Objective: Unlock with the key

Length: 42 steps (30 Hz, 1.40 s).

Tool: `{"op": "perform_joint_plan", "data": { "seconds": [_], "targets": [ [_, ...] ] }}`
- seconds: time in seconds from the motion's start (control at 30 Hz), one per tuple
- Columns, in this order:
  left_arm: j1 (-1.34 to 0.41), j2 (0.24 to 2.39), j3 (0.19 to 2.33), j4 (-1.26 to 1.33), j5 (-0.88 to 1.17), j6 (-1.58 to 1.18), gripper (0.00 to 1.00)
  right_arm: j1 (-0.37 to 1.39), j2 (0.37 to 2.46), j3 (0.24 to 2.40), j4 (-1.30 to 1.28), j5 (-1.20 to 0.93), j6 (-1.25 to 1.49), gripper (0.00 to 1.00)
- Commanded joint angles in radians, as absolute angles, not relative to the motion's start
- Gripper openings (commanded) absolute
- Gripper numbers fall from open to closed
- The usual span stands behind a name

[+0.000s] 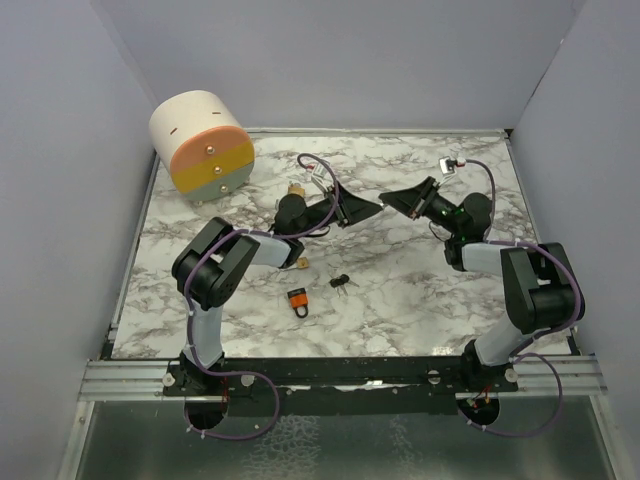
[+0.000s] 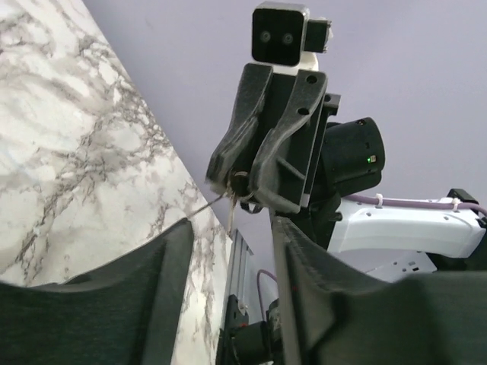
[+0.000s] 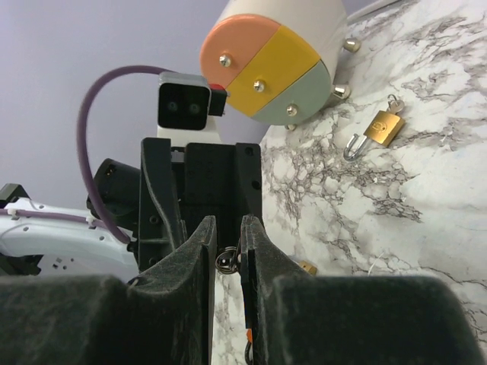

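My right gripper [image 1: 397, 200] [image 3: 227, 226] is shut on a small key with a metal ring [image 3: 227, 261], held above the table's middle. The left wrist view shows those shut fingers [image 2: 268, 163] head-on, with the ring [image 2: 240, 185] at their tips. My left gripper [image 1: 372, 209] [image 2: 232, 228] is open and empty, tip to tip with the right one. A brass padlock [image 1: 296, 190] [image 3: 381, 127] with its shackle open lies by the left arm. An orange padlock [image 1: 298, 300] and a black key bunch [image 1: 341, 281] lie nearer the front.
A cream drum [image 1: 200, 145] [image 3: 266, 68] with an orange, yellow and green face stands at the back left. Another small brass piece [image 1: 300, 262] lies by the left forearm. Grey walls close in the marble table [image 1: 400, 300] on three sides.
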<state>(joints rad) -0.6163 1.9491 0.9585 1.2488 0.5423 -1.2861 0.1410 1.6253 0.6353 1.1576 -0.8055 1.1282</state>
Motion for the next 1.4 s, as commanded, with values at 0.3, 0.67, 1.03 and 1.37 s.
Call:
{"op": "perform_joint_plan", "data": {
  "seconds": [0.3, 0.67, 1.03, 1.37],
  "targets": [
    [-0.523, 1.8, 0.776, 1.25, 0.512, -1.215, 0.64, 0.1, 1.61, 0.625, 1.111, -0.763, 1.077, 0.01],
    [-0.528, 1.826, 0.863, 1.161, 0.598, -1.167, 0.64, 0.1, 1.609, 0.631, 1.1, -0.794, 1.07, 0.01],
    [-0.594, 1.942, 0.996, 1.162, 0.66, -1.17, 0.56, 0.1, 1.601, 0.633, 1.096, -0.82, 1.076, 0.01],
    [-0.608, 1.981, 1.041, 1.163, 0.653, -1.17, 0.43, 0.1, 1.603, 0.627, 1.107, -0.833, 1.084, 0.01]
  ]
}}
